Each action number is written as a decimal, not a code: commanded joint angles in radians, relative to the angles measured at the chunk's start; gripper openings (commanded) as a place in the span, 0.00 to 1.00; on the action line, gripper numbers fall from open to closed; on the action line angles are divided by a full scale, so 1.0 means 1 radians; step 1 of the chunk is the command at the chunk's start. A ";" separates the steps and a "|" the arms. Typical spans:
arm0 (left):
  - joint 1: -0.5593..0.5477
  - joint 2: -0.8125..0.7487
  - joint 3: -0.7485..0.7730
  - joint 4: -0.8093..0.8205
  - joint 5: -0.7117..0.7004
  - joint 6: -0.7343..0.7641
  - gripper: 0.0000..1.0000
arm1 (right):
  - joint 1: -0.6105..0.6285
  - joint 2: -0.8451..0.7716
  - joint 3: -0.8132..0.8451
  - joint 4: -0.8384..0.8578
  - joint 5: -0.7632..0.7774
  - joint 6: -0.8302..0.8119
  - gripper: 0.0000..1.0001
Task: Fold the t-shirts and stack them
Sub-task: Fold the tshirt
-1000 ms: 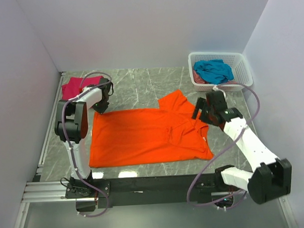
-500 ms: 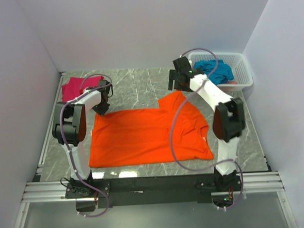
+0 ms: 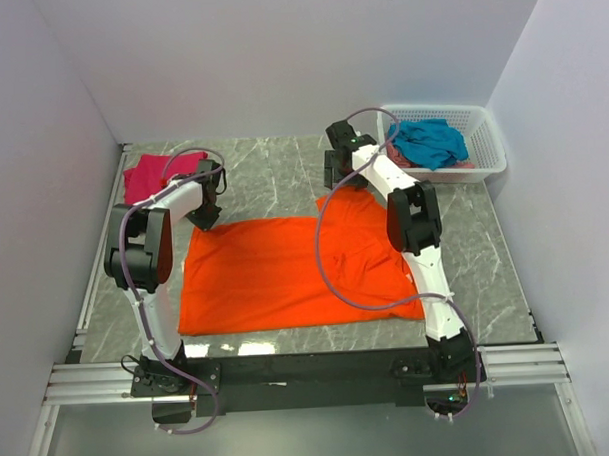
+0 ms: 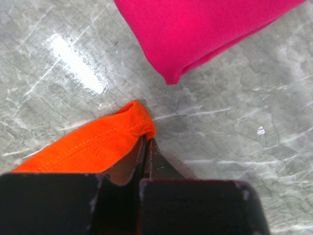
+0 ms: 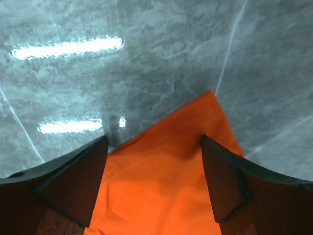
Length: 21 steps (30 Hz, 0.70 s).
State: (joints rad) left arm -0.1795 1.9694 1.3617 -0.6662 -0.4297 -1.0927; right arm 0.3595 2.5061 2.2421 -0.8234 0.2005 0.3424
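Observation:
The bright orange t-shirt point(image 3: 276, 274) lies spread on the marble table. My left gripper point(image 3: 208, 213) is shut on its far left corner; the left wrist view shows the jaws point(image 4: 146, 142) pinched on the orange hem point(image 4: 98, 144). My right gripper point(image 3: 340, 177) is open, its jaws straddling the far right corner of the orange cloth point(image 5: 161, 196) in the right wrist view point(image 5: 154, 139). The folded magenta-pink t-shirt point(image 3: 148, 175) lies at the far left, just beyond the left gripper point(image 4: 205, 29). The teal-blue t-shirt point(image 3: 429, 142) lies crumpled in the basket.
The white lattice basket point(image 3: 486, 132) stands at the far right corner, with some reddish cloth under the teal shirt. Walls close in the table on the left, back and right. Bare marble shows between the magenta shirt and the right gripper.
My right arm has swung from the shirt's right side to its far right corner near the basket. The shirt's right part lies as before. My left gripper has stayed at the far left corner.

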 commanded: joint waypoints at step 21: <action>-0.008 -0.105 -0.036 0.005 0.012 -0.015 0.01 | 0.004 -0.192 -0.206 0.099 0.023 0.040 0.00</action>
State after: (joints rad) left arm -0.1806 1.9446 1.3460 -0.6651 -0.4156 -1.0939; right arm 0.3599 2.4195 2.0773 -0.7361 0.2123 0.3977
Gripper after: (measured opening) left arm 0.014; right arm 0.026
